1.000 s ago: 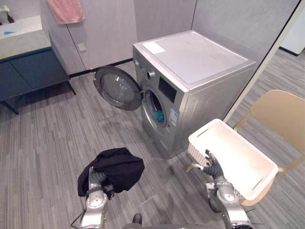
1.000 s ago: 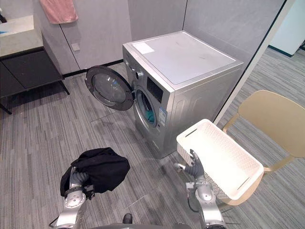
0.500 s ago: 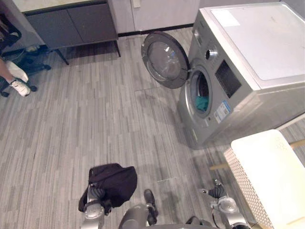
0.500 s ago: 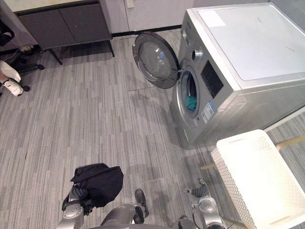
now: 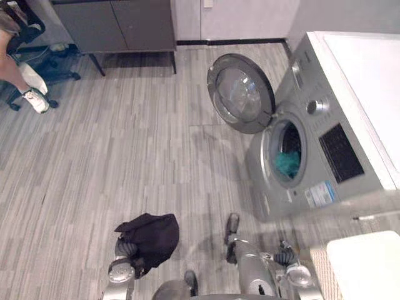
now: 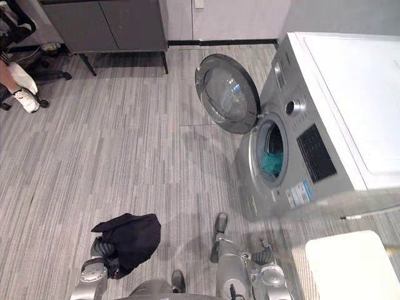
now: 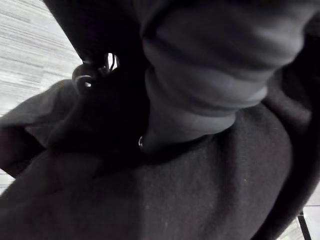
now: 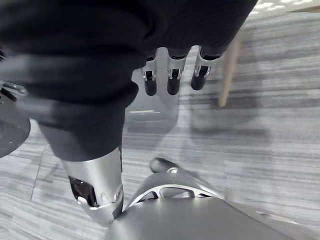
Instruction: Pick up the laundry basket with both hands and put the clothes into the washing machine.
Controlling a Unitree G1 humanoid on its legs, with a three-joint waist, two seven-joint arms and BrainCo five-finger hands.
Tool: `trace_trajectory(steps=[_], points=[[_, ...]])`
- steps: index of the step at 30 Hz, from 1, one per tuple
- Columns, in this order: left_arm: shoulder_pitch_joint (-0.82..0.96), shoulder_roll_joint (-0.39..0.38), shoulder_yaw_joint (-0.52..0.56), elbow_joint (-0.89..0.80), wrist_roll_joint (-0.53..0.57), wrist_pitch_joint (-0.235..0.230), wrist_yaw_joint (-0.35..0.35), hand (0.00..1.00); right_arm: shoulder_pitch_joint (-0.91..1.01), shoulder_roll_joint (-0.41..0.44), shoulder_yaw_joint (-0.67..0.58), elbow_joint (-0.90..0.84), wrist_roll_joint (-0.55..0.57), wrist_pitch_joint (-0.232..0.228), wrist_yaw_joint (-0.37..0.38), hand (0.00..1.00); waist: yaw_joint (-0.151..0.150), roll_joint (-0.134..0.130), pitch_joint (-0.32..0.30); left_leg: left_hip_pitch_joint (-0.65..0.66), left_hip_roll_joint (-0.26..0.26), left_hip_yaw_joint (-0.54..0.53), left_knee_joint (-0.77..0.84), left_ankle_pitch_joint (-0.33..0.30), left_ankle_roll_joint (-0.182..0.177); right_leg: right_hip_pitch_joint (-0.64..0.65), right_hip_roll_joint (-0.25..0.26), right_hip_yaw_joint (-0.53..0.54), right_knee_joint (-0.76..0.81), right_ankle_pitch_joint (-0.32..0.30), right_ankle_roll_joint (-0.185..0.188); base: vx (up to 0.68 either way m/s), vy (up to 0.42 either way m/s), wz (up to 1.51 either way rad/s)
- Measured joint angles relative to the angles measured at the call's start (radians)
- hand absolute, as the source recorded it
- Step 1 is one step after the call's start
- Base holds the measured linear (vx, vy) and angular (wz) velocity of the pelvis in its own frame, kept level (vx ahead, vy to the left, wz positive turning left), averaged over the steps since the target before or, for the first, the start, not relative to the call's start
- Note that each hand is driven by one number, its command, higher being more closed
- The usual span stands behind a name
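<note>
1. Carrying a black garment (image 5: 153,232), the left hand (image 5: 125,250) sits low and near, on the robot's left. The cloth is draped over it and hangs clear of the floor (image 5: 125,156). Its wrist view also has dark fabric over the fingers, so I cannot tell how they are set.
2. The right hand (image 5: 285,255) is low on the robot's right. In its wrist view the fingers (image 8: 173,80) are straight and spread from the thumb, with nothing between them.
3. The white laundry basket (image 5: 369,262) stands just beside the right hand, at its outer side. Neither hand is on it, and I cannot tell whether any clothes are left inside.
4. Farther ahead on the right is the washing machine (image 5: 350,94). Its round door (image 5: 242,94) is swung wide open toward the left. A teal cloth (image 5: 287,164) already lies in the drum.
5. Farthest off, along the wall, are a dark cabinet (image 5: 125,22) and a person's shoe (image 5: 36,100).
6. Judging from this, the step in hand is loading: one garment is up and on its way to the drum.
7. The next move calls for bringing the left hand forward and to the right, past the open door, and getting the cloth well inside the opening. Trailing fabric could catch on the door or the rim.
</note>
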Motion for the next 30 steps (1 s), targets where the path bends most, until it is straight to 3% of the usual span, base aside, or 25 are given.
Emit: trace_trajectory(steps=[1, 2, 3, 4, 7, 9, 11, 12, 13, 15, 17, 19, 20, 22, 23, 24, 25, 26, 27, 28, 30], points=[[0.002, -0.004, -0.003, -0.015, 0.001, -0.001, -0.002, 1.00, 0.013, 0.005, 0.012, -0.040, 0.000, -0.001, 0.003, 0.00, 0.005, 0.002, 0.001, -0.028, 0.045, 0.011, 0.135, -0.015, -0.027, 0.008, 0.012, -0.017, 0.062, 0.007, -0.038, 0.74, -0.395, 0.12], [0.011, -0.024, -0.001, -0.042, 0.001, -0.001, -0.004, 1.00, 0.013, 0.009, 0.020, -0.077, 0.000, -0.002, 0.014, 0.00, 0.007, 0.024, 0.004, -0.107, 0.118, 0.018, 0.384, -0.002, -0.049, 0.046, 0.055, -0.031, 0.088, -0.049, -0.066, 0.60, -0.346, -0.14], [0.020, -0.034, -0.001, -0.054, 0.001, -0.001, -0.007, 1.00, 0.014, 0.008, 0.028, -0.097, 0.000, -0.002, 0.019, 0.00, 0.009, 0.036, 0.005, -0.151, 0.161, 0.020, 0.520, 0.040, -0.049, 0.070, 0.083, -0.031, 0.094, -0.072, -0.084, 0.62, -0.318, -0.59], [0.040, -0.052, -0.001, -0.067, 0.000, -0.001, -0.018, 1.00, 0.013, 0.011, 0.044, -0.128, 0.002, -0.003, 0.020, 0.00, 0.030, 0.047, 0.005, -0.221, 0.248, 0.030, 0.745, 0.134, -0.031, 0.121, 0.135, -0.003, 0.103, -0.116, -0.113, 0.50, -0.210, -0.77], [0.030, -0.094, -0.011, -0.089, 0.000, 0.001, -0.025, 1.00, 0.009, 0.027, 0.053, -0.165, 0.031, -0.003, 0.016, 0.00, 0.062, 0.033, 0.008, -0.334, 0.306, 0.051, 0.961, 0.114, -0.013, 0.241, 0.174, 0.070, 0.088, -0.164, -0.138, 0.57, -0.189, -0.88], [0.030, -0.107, -0.037, -0.122, 0.000, -0.002, -0.033, 1.00, 0.013, 0.035, 0.050, -0.176, 0.038, -0.002, 0.014, 0.00, 0.060, 0.025, 0.013, -0.379, 0.300, 0.074, 0.902, 0.102, 0.007, 0.314, 0.174, 0.106, 0.037, -0.171, -0.129, 0.48, -0.111, -0.61], [0.030, -0.131, -0.048, -0.157, 0.001, -0.004, -0.045, 1.00, 0.015, 0.046, 0.043, -0.179, 0.038, -0.001, 0.010, 0.00, 0.067, 0.022, 0.015, -0.434, 0.247, 0.049, 0.667, 0.090, 0.026, 0.402, 0.181, 0.182, -0.018, -0.189, -0.118, 0.47, -0.022, -0.76], [0.030, -0.131, -0.050, -0.157, 0.001, -0.004, -0.045, 1.00, 0.015, 0.046, 0.043, -0.179, 0.038, -0.001, 0.009, 0.00, 0.068, 0.022, 0.015, -0.436, 0.243, 0.045, 0.655, 0.090, 0.026, 0.405, 0.182, 0.187, -0.019, -0.190, -0.116, 0.34, 0.059, -0.93], [0.024, -0.131, -0.067, -0.159, 0.001, -0.004, -0.045, 1.00, 0.016, 0.048, 0.037, -0.180, 0.038, 0.000, -0.002, 0.00, 0.090, 0.022, 0.014, -0.440, 0.203, -0.029, 0.503, 0.092, 0.022, 0.427, 0.191, 0.240, -0.019, -0.207, -0.111, 0.25, 0.100, -1.02], [0.023, -0.136, -0.079, -0.160, 0.000, -0.003, -0.044, 1.00, 0.015, 0.052, 0.034, -0.179, 0.038, 0.001, -0.004, 0.00, 0.102, 0.022, 0.014, -0.439, 0.156, -0.136, 0.351, 0.099, 0.011, 0.440, 0.202, 0.305, -0.003, -0.232, -0.089, 0.33, 0.185, -1.25], [0.030, -0.145, -0.084, -0.160, 0.000, -0.002, -0.044, 1.00, 0.021, 0.065, 0.034, -0.171, 0.036, 0.001, -0.005, 0.00, 0.110, 0.029, 0.008, -0.420, 0.134, -0.220, 0.240, 0.115, -0.011, 0.427, 0.219, 0.410, 0.071, -0.291, -0.017, 0.38, 0.345, -1.52], [0.047, -0.156, -0.090, -0.159, 0.000, -0.002, -0.044, 1.00, 0.028, 0.065, 0.033, -0.172, 0.036, 0.000, -0.006, 0.00, 0.113, 0.048, -0.014, -0.390, 0.143, -0.206, 0.229, 0.122, -0.009, 0.415, 0.229, 0.454, 0.109, -0.339, 0.009, 0.25, 0.364, -1.40], [0.054, -0.155, -0.103, -0.147, 0.000, -0.001, -0.045, 1.00, 0.034, 0.071, 0.024, -0.151, 0.036, 0.001, -0.007, 0.00, 0.110, 0.034, -0.021, -0.378, 0.138, -0.168, 0.261, 0.134, -0.011, 0.397, 0.218, 0.501, 0.159, -0.379, 0.035, 0.26, 0.459, -1.35], [0.053, -0.134, -0.110, -0.133, 0.000, 0.001, -0.045, 1.00, 0.051, 0.103, 0.014, -0.130, 0.036, 0.006, -0.009, 0.00, 0.112, -0.014, -0.043, -0.342, 0.116, -0.049, 0.260, 0.084, 0.019, 0.365, 0.157, 0.540, 0.194, -0.403, 0.067, 0.21, 0.383, -1.45], [0.061, -0.121, -0.110, -0.133, 0.001, 0.003, -0.044, 1.00, 0.049, 0.112, 0.017, -0.122, 0.036, 0.009, -0.007, 0.00, 0.117, -0.045, -0.060, -0.311, 0.116, 0.027, 0.253, 0.068, 0.035, 0.342, 0.123, 0.516, 0.213, -0.395, 0.101, 0.20, 0.367, -1.63], [0.066, -0.109, -0.110, -0.132, 0.001, 0.004, -0.044, 1.00, 0.043, 0.117, 0.017, -0.113, 0.036, 0.010, -0.006, 0.00, 0.116, -0.044, -0.059, -0.291, 0.118, 0.073, 0.246, 0.062, 0.042, 0.323, 0.096, 0.476, 0.223, -0.387, 0.119, 0.13, 0.284, -1.78], [0.064, -0.087, -0.112, -0.129, 0.001, 0.008, -0.044, 1.00, 0.013, 0.118, 0.024, -0.075, 0.036, 0.010, -0.006, 0.00, 0.111, -0.054, -0.065, -0.252, 0.117, 0.153, 0.213, 0.056, 0.052, 0.283, 0.036, 0.326, 0.239, -0.371, 0.141, 0.07, 0.200, -1.42], [0.058, -0.080, -0.112, -0.128, 0.001, 0.011, -0.044, 1.00, -0.005, 0.115, 0.030, -0.053, 0.036, 0.011, -0.007, 0.00, 0.110, -0.055, -0.066, -0.237, 0.117, 0.183, 0.197, 0.056, 0.053, 0.270, 0.005, 0.239, 0.245, -0.363, 0.132, 0.05, 0.179, -1.74], [0.039, -0.060, -0.112, -0.125, 0.000, 0.014, -0.044, 1.00, -0.047, 0.108, 0.049, -0.005, 0.036, 0.012, -0.008, 0.00, 0.109, -0.052, -0.064, -0.199, 0.121, 0.254, 0.163, 0.055, 0.054, 0.265, -0.065, -0.009, 0.240, -0.333, 0.080, 0.06, 0.204, -1.50], [0.020, -0.041, -0.111, -0.107, 0.000, 0.014, -0.044, 1.00, -0.074, 0.103, 0.065, 0.027, 0.035, 0.012, -0.007, 0.00, 0.108, -0.051, -0.064, -0.181, 0.121, 0.294, 0.152, 0.055, 0.055, 0.272, -0.102, -0.179, 0.221, -0.318, 0.054, 0.07, 0.174, -1.40], [-0.021, -0.025, -0.101, -0.071, 0.000, 0.014, -0.044, 1.00, -0.104, 0.097, 0.065, 0.057, 0.028, 0.011, -0.007, 0.00, 0.100, -0.049, -0.064, -0.173, 0.130, 0.322, 0.156, 0.055, 0.056, 0.287, -0.102, -0.250, 0.183, -0.301, 0.049, 0.07, 0.053, -0.94]])
